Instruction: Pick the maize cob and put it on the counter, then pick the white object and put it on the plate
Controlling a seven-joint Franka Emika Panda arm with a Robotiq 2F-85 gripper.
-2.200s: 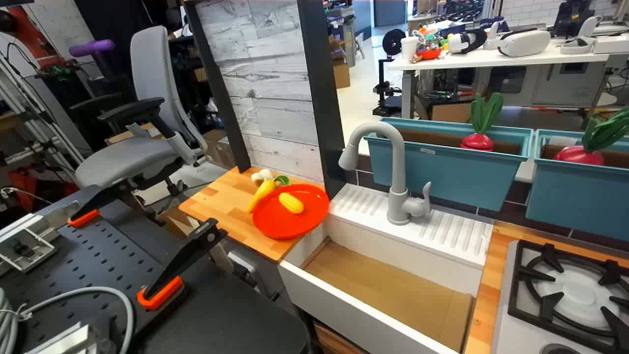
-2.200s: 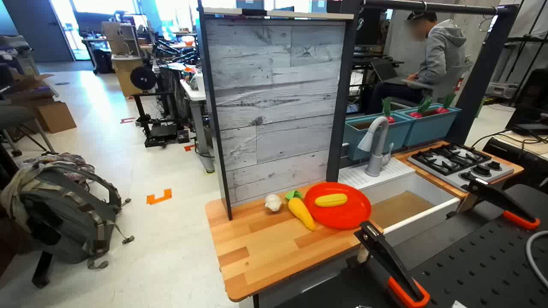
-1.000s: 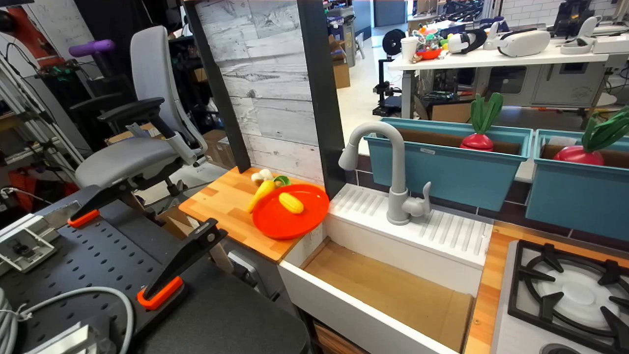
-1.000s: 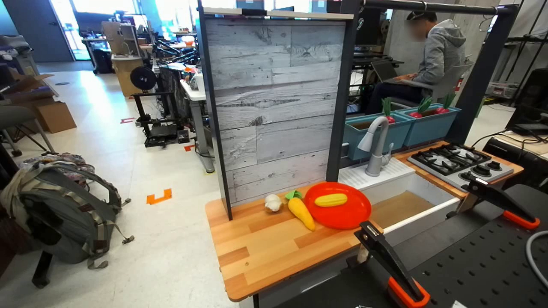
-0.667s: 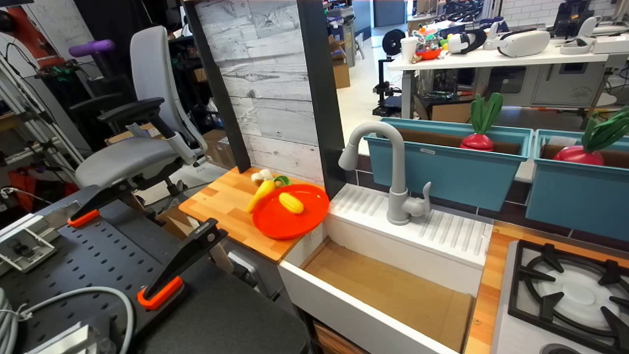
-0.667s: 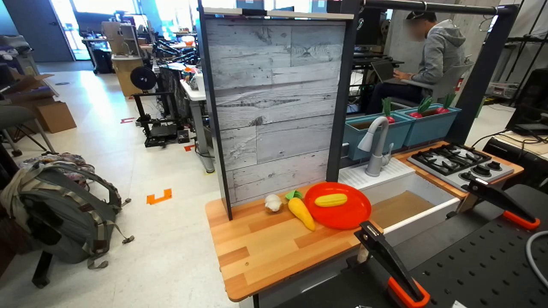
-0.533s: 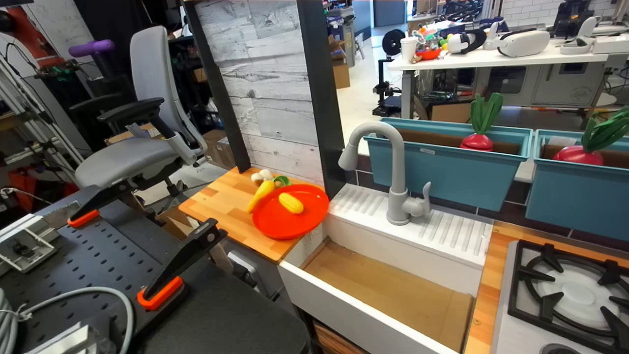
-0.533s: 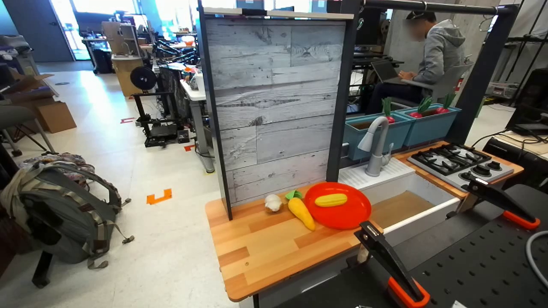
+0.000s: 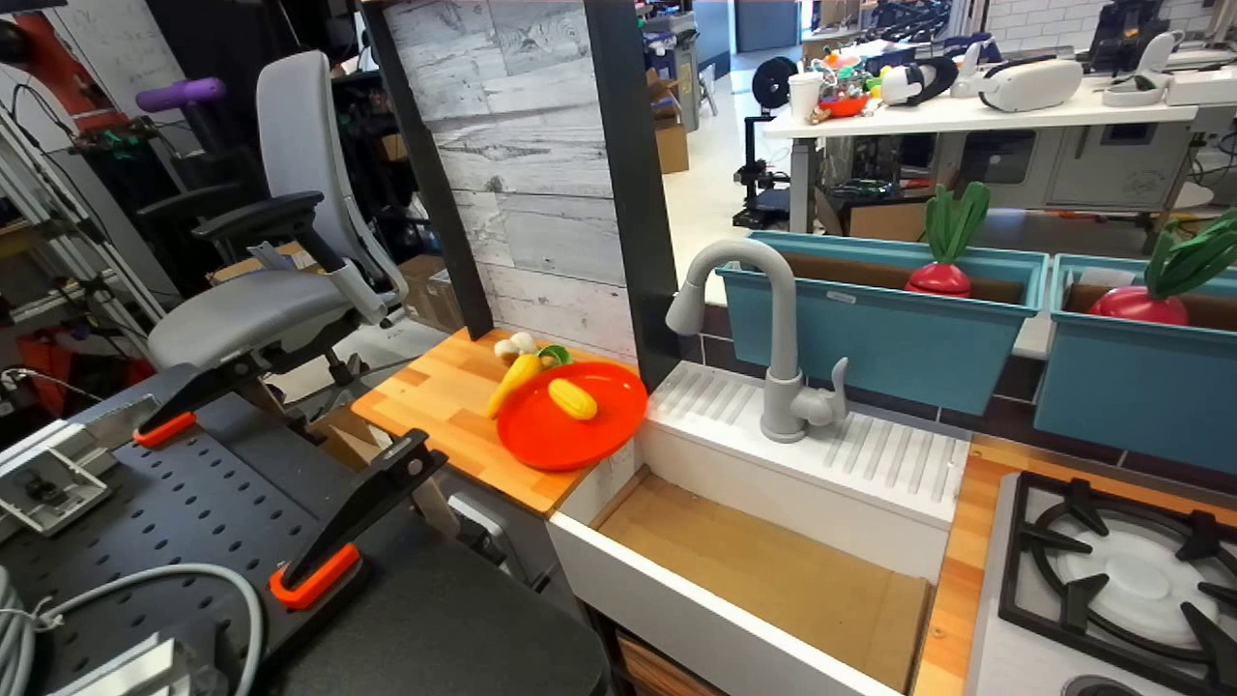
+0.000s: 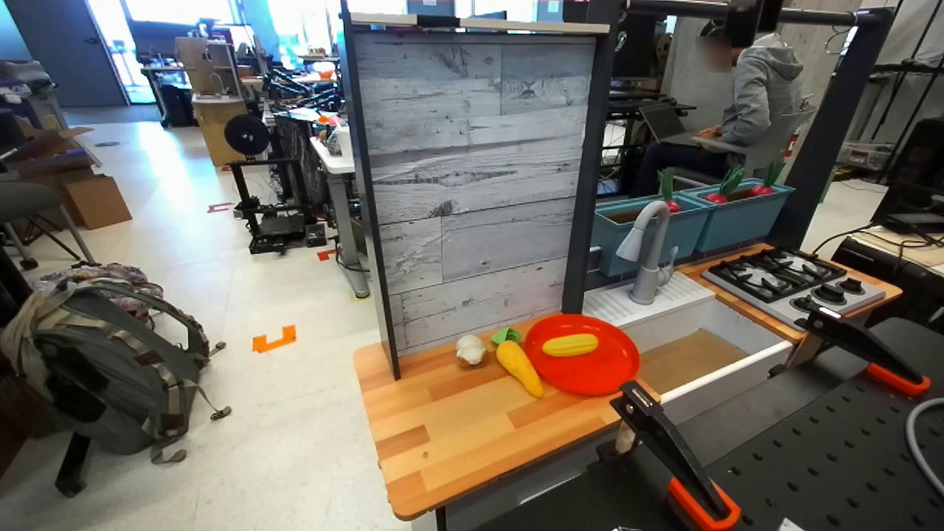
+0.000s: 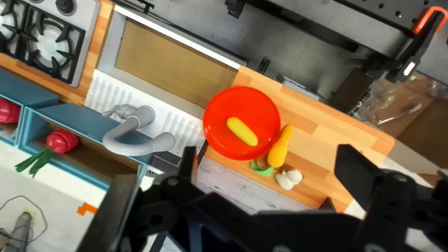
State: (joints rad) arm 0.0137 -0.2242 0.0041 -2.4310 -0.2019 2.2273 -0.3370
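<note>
The yellow maize cob (image 9: 572,399) (image 10: 570,345) (image 11: 242,131) lies on the round orange-red plate (image 9: 541,443) (image 10: 590,377) (image 11: 241,99). The plate rests on the wooden counter (image 9: 435,398) (image 10: 457,431) (image 11: 325,154), beside the sink. The white object (image 9: 523,343) (image 10: 470,349) (image 11: 294,176), a pale garlic-like lump, sits on the counter near the grey wood-pattern panel, apart from the plate. My gripper (image 11: 268,148) is open and empty, high above the counter, its fingers wide apart in the wrist view. Dark parts of the gripper (image 10: 754,29) show at the top edge of an exterior view.
A yellow carrot-shaped vegetable (image 9: 514,382) (image 10: 520,369) (image 11: 280,150) with a green top lies against the plate, between it and the white object. The upright panel (image 10: 479,184) borders the counter. The sink (image 9: 763,561) and grey faucet (image 9: 788,329) stand beside the plate.
Dark parts of my gripper have come into view at the top edge of an exterior view. The cob, plate, white object and carrot-shaped vegetable have not moved.
</note>
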